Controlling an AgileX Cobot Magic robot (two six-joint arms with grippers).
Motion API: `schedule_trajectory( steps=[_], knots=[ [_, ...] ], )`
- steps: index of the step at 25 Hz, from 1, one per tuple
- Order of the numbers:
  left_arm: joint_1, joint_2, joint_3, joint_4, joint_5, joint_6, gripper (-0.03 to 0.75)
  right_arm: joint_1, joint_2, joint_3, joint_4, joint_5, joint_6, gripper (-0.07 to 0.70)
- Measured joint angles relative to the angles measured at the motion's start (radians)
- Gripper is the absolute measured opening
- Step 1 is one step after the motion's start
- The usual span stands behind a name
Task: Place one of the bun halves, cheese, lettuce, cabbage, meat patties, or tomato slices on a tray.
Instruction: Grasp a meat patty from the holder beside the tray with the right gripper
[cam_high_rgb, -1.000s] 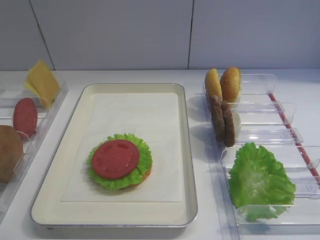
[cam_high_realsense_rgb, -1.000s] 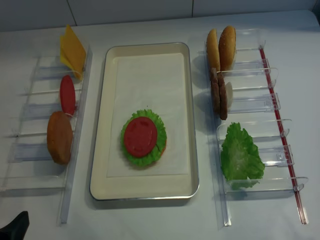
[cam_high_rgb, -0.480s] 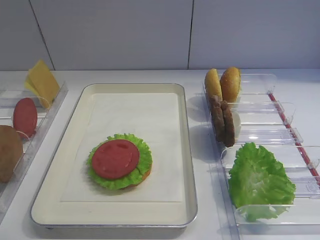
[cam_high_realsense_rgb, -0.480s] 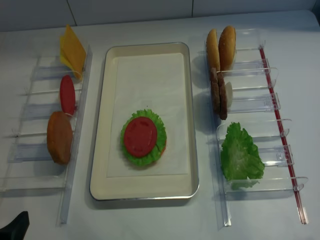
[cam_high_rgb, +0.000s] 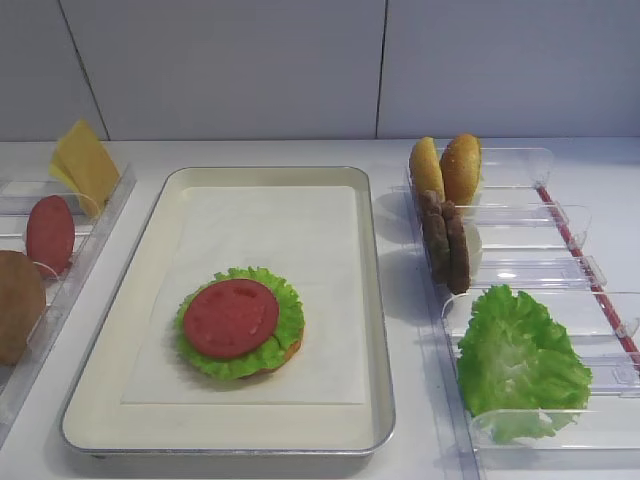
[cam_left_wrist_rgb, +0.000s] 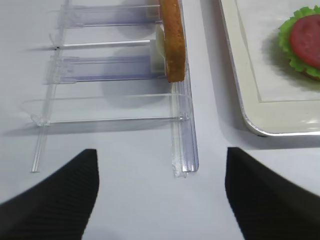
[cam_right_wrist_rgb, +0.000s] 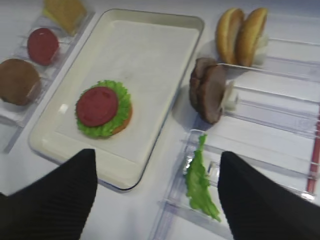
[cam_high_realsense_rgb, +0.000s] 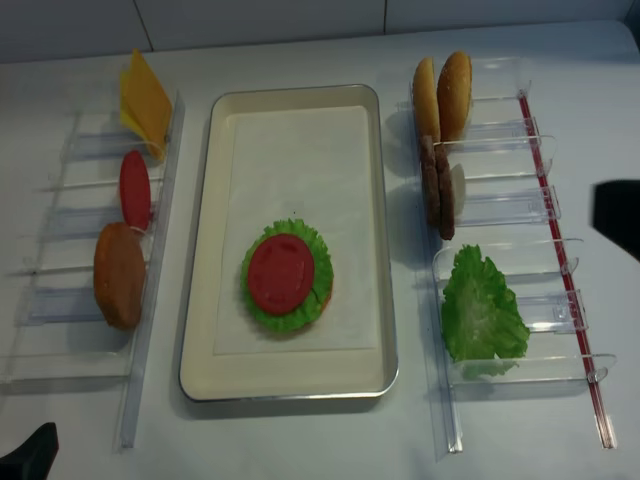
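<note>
On the tray (cam_high_rgb: 372, 300) a tomato slice (cam_high_rgb: 230, 318) lies on lettuce (cam_high_rgb: 285, 322) over a bun half. The right rack holds two upright bun halves (cam_high_rgb: 447, 168), meat patties (cam_high_rgb: 446, 243) and lettuce (cam_high_rgb: 520, 362). Cheese (cam_high_rgb: 85, 165), another tomato slice (cam_high_rgb: 50, 234) and a bun half (cam_high_rgb: 18, 305) stand in the left rack. No cabbage is in view. My right gripper (cam_right_wrist_rgb: 157, 200) hangs open and empty high above the table, by the right rack's right side. My left gripper (cam_left_wrist_rgb: 160, 200) is open and empty by the left rack's near end.
Two clear plastic racks (cam_high_realsense_rgb: 500, 210) (cam_high_realsense_rgb: 90, 220) flank the tray. A dark part of the right arm (cam_high_realsense_rgb: 615, 218) shows at the right edge from overhead, and a bit of the left arm (cam_high_realsense_rgb: 30, 445) at the bottom left corner. A white wall stands behind.
A dark part of the right arm has come into the overhead view at the right edge. The food and the tray have not moved.
</note>
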Motion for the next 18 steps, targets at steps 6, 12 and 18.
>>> schedule_trajectory(
  steps=[6, 12, 18],
  knots=[
    [0.0, 0.0, 0.0, 0.0, 0.0, 0.0, 0.51, 0.0, 0.217, -0.037, 0.187, 0.001, -0.148, 0.519],
    [0.0, 0.0, 0.0, 0.0, 0.0, 0.0, 0.51, 0.121, 0.381, -0.131, 0.162, -0.036, -0.178, 0.519],
    [0.0, 0.0, 0.0, 0.0, 0.0, 0.0, 0.51, 0.274, 0.573, -0.24, -0.06, -0.093, -0.009, 0.519]
  ],
)
